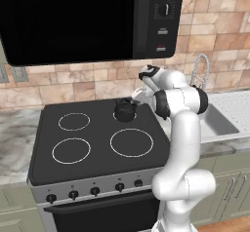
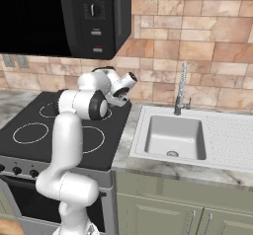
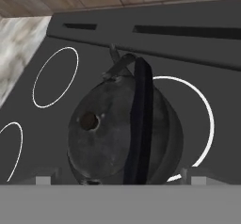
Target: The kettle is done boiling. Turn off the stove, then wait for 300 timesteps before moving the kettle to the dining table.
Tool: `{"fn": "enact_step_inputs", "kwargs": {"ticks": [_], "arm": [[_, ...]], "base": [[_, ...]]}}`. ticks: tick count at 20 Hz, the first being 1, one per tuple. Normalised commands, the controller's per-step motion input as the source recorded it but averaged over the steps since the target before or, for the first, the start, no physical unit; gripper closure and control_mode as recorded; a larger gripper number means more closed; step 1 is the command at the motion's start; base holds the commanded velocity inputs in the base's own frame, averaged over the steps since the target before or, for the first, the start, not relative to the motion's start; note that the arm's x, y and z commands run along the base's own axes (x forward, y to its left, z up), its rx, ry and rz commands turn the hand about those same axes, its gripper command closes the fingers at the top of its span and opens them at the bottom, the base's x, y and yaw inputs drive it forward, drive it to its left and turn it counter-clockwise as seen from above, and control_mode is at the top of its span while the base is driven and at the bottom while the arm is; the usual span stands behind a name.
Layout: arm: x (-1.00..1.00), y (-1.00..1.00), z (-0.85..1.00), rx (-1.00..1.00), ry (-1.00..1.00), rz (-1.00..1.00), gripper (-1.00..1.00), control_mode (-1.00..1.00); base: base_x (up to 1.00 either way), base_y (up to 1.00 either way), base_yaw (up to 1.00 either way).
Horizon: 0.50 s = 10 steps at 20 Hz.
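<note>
The small black kettle (image 1: 125, 110) stands upright on the back right ring of the black stove (image 1: 100, 125), with its row of black knobs (image 1: 95, 191) along the steel front. My gripper (image 1: 134, 98) hangs just above and to the right of the kettle, open, its fingers apart from it. Seen from the hand, the kettle (image 3: 117, 133) sits close below with its arched handle (image 3: 141, 119) running top to bottom. My gripper (image 3: 121, 178) stands wide on either side of the body, with nothing held. The dining table is out of view.
A black microwave (image 1: 73, 21) hangs low over the back of the stove. To the right lie a steel sink (image 2: 148, 145) and a faucet (image 2: 182, 88). Marble counter (image 1: 14, 138) flanks the stove on the left, and a tiled wall (image 1: 97, 82) closes the back.
</note>
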Motion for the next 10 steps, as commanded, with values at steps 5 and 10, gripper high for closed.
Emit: {"fn": "enact_step_inputs", "kwargs": {"ticks": [5,10], "arm": [[0.06,0.02,-0.06,0.00,0.06,0.01,-1.00,-1.00],[0.06,0.01,-0.09,0.00,0.05,0.02,-1.00,-1.00]], "base": [[0.00,0.00,0.00],[0.00,0.00,0.00]]}}
